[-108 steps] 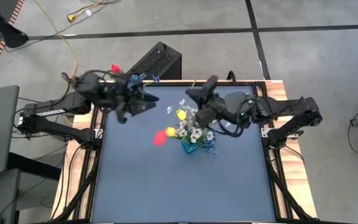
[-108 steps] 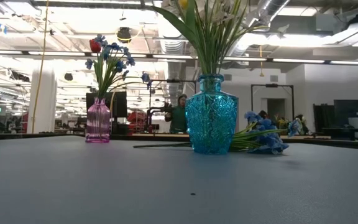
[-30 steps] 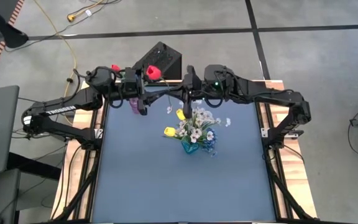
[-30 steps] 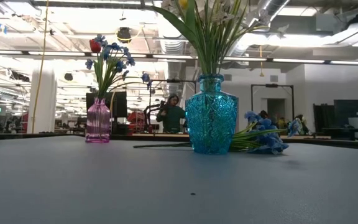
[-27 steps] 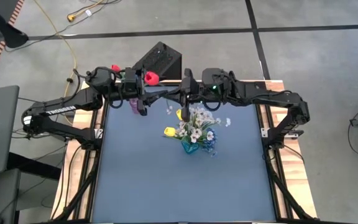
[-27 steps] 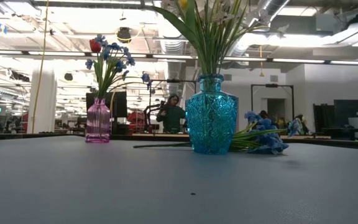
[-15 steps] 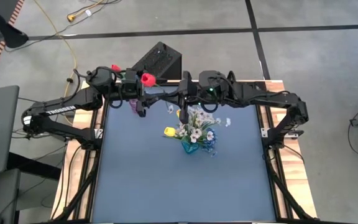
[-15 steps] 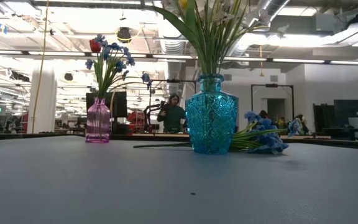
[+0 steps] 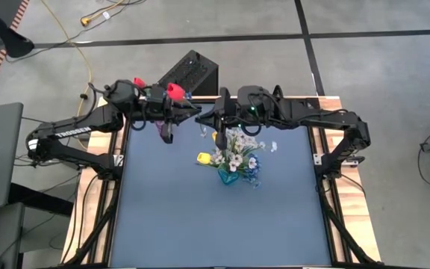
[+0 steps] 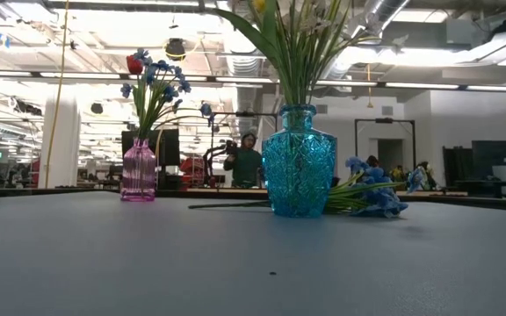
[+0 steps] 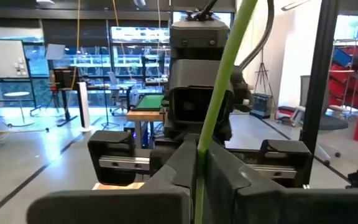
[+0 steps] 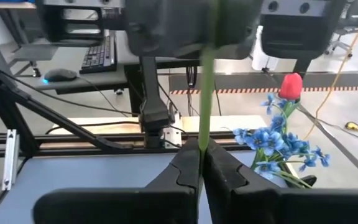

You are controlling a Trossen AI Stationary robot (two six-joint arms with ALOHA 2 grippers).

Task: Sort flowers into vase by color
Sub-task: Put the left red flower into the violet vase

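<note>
The light, flexible red tulip (image 9: 175,90) on its thin green stem (image 11: 219,93) is pinched by both the left gripper (image 11: 199,163) and the right gripper (image 12: 201,163) above the tabletop's far edge. The stem is best gripped mid-length, gently.

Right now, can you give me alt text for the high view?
Both grippers, left gripper and right gripper, pinch one red tulip by its stem above the table's far edge, beside the pink vase. The blue vase stands mid-table.

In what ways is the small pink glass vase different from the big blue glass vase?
The small pink glass vase is slim and ribbed; the big blue glass vase is wide and diamond-patterned. The pink one holds blue sprigs and a red tulip; the blue one holds mostly white and yellow blooms. Both stand upright.
</note>
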